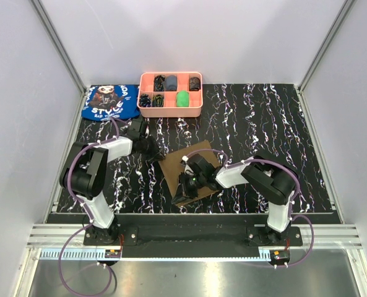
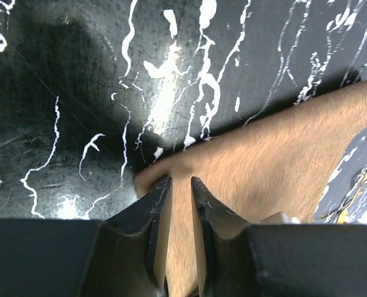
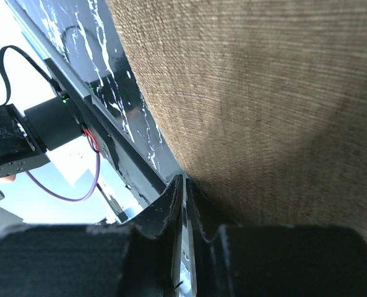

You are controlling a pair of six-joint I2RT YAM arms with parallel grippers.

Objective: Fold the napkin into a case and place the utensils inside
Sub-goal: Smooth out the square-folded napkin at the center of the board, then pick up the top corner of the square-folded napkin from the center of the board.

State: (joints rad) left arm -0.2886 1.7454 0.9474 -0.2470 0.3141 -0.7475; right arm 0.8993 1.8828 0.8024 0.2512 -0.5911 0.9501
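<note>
- Left gripper (image 2: 179, 182) pinches the left corner of the napkin (image 1: 176, 164); olive-brown cloth fills the narrow gap between its fingers (image 2: 161, 207).
- Right gripper (image 3: 183, 180) has its fingertips pressed almost together right at the napkin's near-left edge. I cannot tell whether any cloth is caught between them.
- One napkin lies on the black marbled table (image 1: 263, 136), in front of the arms and between the two grippers. The right arm reaches over its middle.
- One pink tray (image 1: 171, 113) stands at the far edge, well apart from the napkin. Its compartments hold one green item (image 1: 182, 99) and several dark small pieces, too small to count surely.
- One blue cloth (image 1: 109, 102) with white lettering lies just left of the tray, touching it or nearly so.
</note>
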